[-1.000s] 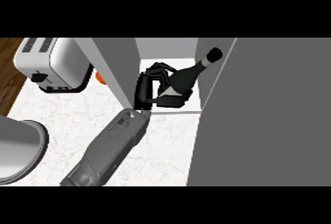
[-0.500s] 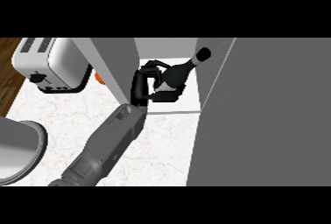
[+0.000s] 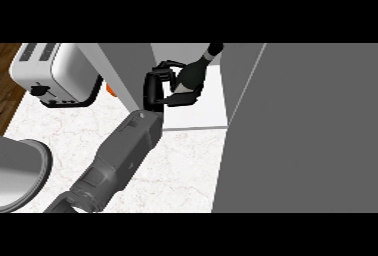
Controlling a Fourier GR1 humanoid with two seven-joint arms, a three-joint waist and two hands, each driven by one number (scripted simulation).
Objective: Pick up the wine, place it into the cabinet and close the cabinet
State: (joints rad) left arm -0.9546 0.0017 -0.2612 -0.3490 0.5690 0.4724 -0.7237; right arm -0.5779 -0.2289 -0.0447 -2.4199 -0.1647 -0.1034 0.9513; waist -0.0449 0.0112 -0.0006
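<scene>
Fingers of my left robot hand [image 3: 158,89] are curling round the dark wine bottle [image 3: 194,74], holding it tilted over the white floor of the open cabinet [image 3: 204,113].

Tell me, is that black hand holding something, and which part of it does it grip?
Yes: the left hand holds the wine bottle, curled round its dark body; the neck sticks out free.

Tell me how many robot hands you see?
1. The left hand is in the open cabinet, curled round the wine bottle. The right hand may be hidden behind the grey door.
</scene>
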